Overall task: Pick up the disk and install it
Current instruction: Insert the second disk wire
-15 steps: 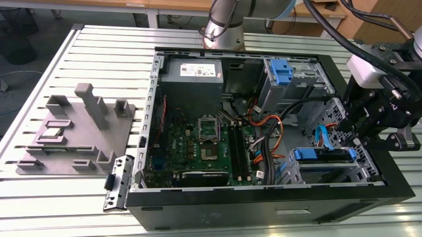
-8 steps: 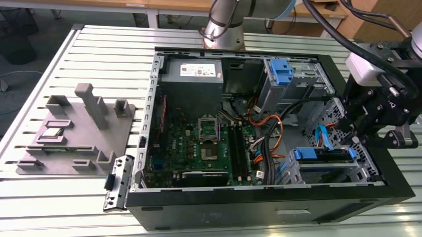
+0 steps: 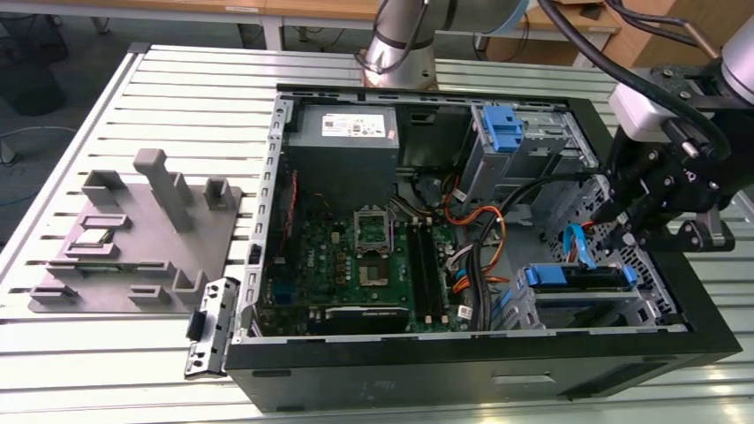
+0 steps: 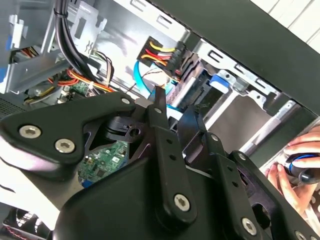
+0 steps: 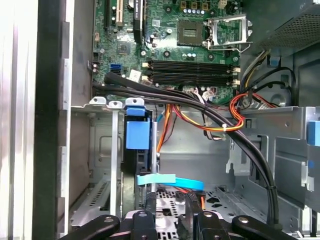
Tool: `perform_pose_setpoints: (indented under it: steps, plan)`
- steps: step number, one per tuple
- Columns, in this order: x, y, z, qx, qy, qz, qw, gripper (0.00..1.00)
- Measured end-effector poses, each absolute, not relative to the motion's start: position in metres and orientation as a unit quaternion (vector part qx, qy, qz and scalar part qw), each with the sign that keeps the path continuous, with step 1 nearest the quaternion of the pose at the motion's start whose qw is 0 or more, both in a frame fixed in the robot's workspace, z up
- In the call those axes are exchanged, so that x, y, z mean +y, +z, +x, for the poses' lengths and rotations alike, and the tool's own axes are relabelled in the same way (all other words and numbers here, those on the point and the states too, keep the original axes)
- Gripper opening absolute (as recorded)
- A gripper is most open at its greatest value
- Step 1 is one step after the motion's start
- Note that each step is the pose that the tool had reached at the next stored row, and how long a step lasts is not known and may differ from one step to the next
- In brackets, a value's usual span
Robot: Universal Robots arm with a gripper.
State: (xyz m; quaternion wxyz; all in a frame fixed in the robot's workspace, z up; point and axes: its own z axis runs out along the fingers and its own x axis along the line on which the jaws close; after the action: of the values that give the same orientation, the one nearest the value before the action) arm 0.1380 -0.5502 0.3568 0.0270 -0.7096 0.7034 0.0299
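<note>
Disk [image 3: 574,276] sits in the lower drive bay of the open PC case [image 3: 471,371], blue rails showing, edge-on w/ its blue tab in the first wrist view [image 5: 137,134]. Looks seated, though the bay walls hide how deep, so maybe not fully home. Gripper [image 3: 642,231] hangs just above that bay, near the case wall on the exterior view's right; fingers [image 4: 159,107] narrow and close together, nothing between them. Risks: light-blue SATA cable [image 5: 167,179] and the black cable bundle [image 5: 210,112] cross right by the gripper — a snag could yank a plug. Also a person's hand [image 4: 295,167] just outside the case.
</note>
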Motion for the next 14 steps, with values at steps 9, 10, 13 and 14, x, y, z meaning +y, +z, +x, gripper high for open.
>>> perform_pose_setpoints:
  steps: [9,10,13,14]
  plan:
    - [-0.541,0.354,0.144,0.703,0.030,-0.710,0.027,0.37]
    - [-0.541,0.353,0.145,0.703,0.030,-0.710,0.027,0.37]
    - [-0.539,0.353,0.150,0.703,0.030,-0.710,0.027,0.37]
    - [-0.539,0.353,0.151,0.703,0.030,-0.710,0.027,0.37]
